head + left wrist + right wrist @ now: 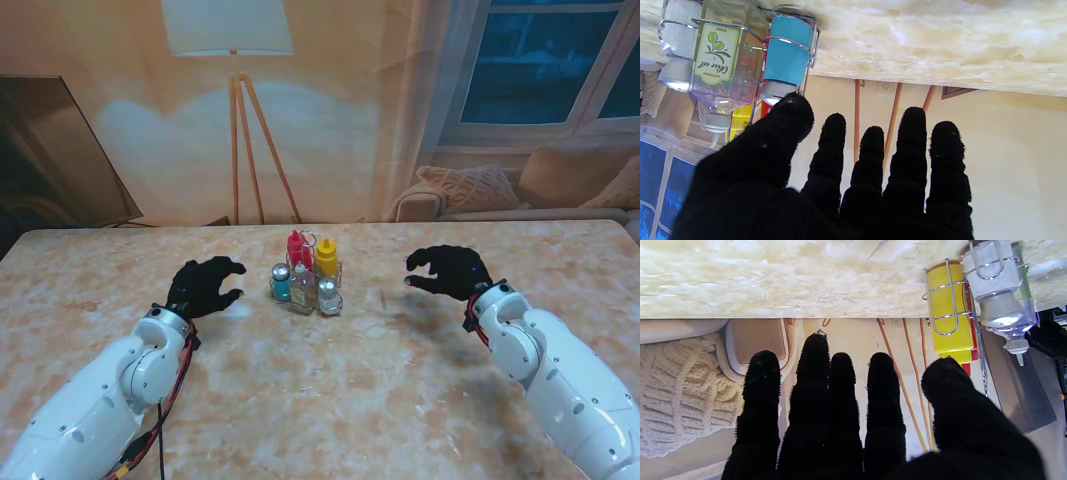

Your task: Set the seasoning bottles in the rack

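Marbled bench (330,400): bottles (300,285) all sit in rack (331,302), centre. My left hand (205,285) at rack's 9 o'clock, right hand (448,270) at 3 o'clock; both spread, empty. Risk: careless sweep inward tips rack.

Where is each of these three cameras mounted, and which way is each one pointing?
Stand view: above the shoulders, looking down at the table; both white arms show, left hand and right hand open on either side of the rack.
Left wrist view: looks along the left hand's fingers; the picture is upside down, showing the blue shaker and olive oil bottle.
Right wrist view: looks along the right hand's fingers; also upside down, showing the yellow bottle.
All three views share the rack.
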You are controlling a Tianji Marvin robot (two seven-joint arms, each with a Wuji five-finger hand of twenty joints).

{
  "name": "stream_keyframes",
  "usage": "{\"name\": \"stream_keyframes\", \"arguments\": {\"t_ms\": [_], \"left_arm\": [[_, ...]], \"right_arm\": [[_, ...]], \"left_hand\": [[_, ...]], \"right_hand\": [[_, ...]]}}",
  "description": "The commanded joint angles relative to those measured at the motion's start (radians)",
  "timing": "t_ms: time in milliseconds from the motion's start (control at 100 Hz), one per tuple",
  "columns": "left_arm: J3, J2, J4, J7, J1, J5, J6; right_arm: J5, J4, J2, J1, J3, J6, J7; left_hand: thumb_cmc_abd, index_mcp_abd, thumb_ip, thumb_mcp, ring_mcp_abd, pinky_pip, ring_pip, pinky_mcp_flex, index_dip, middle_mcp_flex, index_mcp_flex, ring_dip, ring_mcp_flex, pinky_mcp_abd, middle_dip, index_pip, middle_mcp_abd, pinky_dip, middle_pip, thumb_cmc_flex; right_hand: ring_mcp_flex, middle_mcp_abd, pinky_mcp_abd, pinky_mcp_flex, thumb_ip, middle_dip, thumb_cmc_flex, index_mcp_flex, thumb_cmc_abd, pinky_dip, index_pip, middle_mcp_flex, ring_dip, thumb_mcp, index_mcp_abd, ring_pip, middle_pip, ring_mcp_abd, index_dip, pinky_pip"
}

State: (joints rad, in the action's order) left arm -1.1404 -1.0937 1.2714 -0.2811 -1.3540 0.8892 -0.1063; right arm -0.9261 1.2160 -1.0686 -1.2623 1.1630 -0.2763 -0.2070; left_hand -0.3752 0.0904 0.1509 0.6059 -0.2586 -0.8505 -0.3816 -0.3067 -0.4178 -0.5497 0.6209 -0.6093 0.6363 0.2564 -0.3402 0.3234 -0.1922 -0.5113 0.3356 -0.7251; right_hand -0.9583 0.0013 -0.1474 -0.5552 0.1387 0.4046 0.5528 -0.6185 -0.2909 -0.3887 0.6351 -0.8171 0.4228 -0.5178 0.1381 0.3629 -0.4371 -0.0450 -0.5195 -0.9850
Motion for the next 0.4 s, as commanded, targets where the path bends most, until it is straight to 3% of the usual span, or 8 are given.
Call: {"name": "stream_keyframes", "arguments": {"t_ms": [0,390], "left_arm": [[-0.003,-0.003,0.019,0.015,-0.01,0.005,0.003],[0.021,-0.005,0.027,0.036,-0.001,-0.009,0.015]], "right_arm": [[0.004,0.016,-0.005,-0.026,0.003,-0.001,-0.001],[-0.042,0.03,0.002,-0.038,0.013,-0.002,-0.023]], "left_hand": [[0.025,0.01,-0.033,-0.016,-0.018,0.016,0.002,0.013,-0.008,-0.02,0.017,-0.018,-0.003,0.011,-0.004,-0.023,-0.002,-0.007,-0.011,-0.02],[0.03,0.01,-0.035,-0.025,-0.019,0.017,0.002,0.012,-0.008,-0.015,0.012,-0.019,-0.005,0.01,-0.004,-0.027,0.0,-0.011,-0.012,-0.022]], "right_hand": [[0.008,-0.002,-0.017,0.015,0.005,0.018,0.01,-0.005,0.038,0.01,0.013,-0.019,0.0,0.013,0.022,0.014,-0.012,0.002,0.009,-0.02],[0.008,-0.005,-0.015,0.017,0.004,0.025,0.016,-0.002,0.043,0.011,0.023,-0.023,0.006,0.023,0.024,0.025,-0.019,0.001,0.017,-0.021]]}}
